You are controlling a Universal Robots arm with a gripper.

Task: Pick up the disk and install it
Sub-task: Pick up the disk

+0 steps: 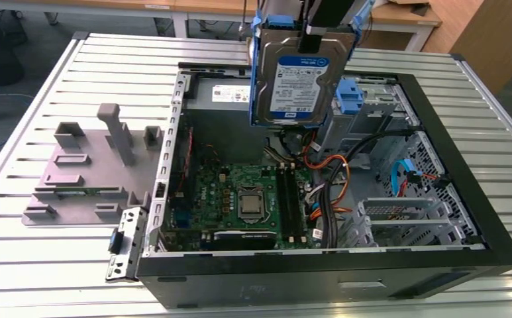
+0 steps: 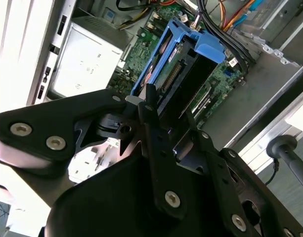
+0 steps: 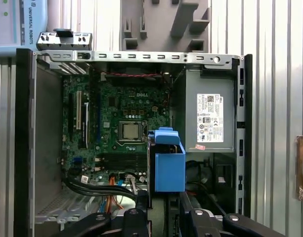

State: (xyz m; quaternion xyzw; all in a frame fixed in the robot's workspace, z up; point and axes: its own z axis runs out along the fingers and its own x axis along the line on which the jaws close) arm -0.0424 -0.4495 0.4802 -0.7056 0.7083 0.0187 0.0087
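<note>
The gripper (image 2: 156, 106), closest to both wrist cameras, is clamping its two black fingers (image 2: 150, 101) on the one disk (image 1: 298, 78), gripping it by its upper end. The disk is hanging upright in the air over the open case (image 1: 326, 278), touching nothing but the gripper. In the exterior view its blue-and-white label is facing the camera and its blue rails are running down both long edges. In the first wrist view the disk (image 3: 168, 165) is showing end-on, its blue rail lying over the gap between the board (image 3: 121, 118) and the power supply (image 3: 210, 123).

Below it, the one case is lying on its side with the side panel off. One green board (image 1: 238, 192) is sitting in the case floor, with one square processor socket (image 1: 248, 199) near its middle. One grey power supply with a white sticker (image 1: 224, 93) is sitting at the far end of the case in the exterior view. One bare blue bracket (image 1: 351, 96) is standing just beside the disk, toward the exterior view's right. A bundle of orange and black cables (image 1: 331, 175) is looping next to the board.

Outside the case, toward the exterior view's left, one grey fixture (image 1: 88, 165) with several upright posts is resting on the slatted metal surface (image 1: 26, 265).
</note>
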